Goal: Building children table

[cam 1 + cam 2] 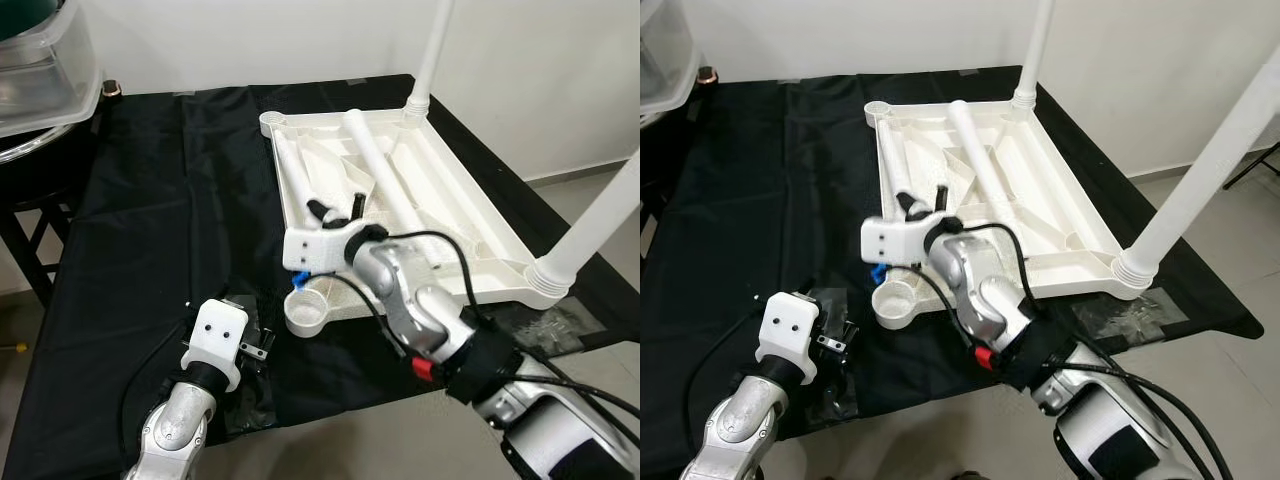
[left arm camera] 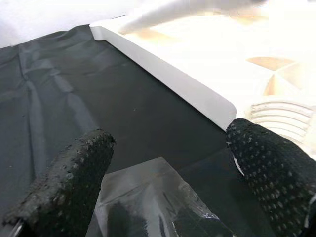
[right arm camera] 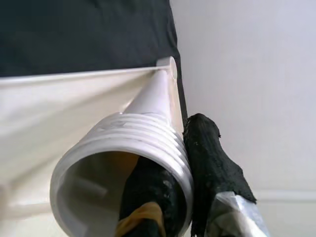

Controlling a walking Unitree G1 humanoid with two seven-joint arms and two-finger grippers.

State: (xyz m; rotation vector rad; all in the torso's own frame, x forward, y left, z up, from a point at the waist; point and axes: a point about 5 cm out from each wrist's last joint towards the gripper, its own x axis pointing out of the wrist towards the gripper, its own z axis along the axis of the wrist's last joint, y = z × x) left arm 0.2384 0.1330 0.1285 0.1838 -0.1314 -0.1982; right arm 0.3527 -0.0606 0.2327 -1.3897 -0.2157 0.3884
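Left eye view has the upturned white plastic children's tabletop (image 1: pixel 455 190) at centre right on the black cloth-covered table (image 1: pixel 140 230), two white tube legs (image 1: pixel 590 225) already standing up from its right-hand corners. Mid-frame, the right gripper (image 1: pixel 335 212) pinches the threaded rim of a loose white plastic leg (image 1: pixel 295 165) lying in the tabletop, one black finger (image 3: pixel 153 197) inside the tube and one outside. At lower left, the left gripper (image 2: pixel 168 173) hovers with fingers spread over a flat patch of clear tape (image 2: pixel 158 207). A clear plastic bin (image 1: pixel 40 70) sits upper left. No readable writing anywhere.
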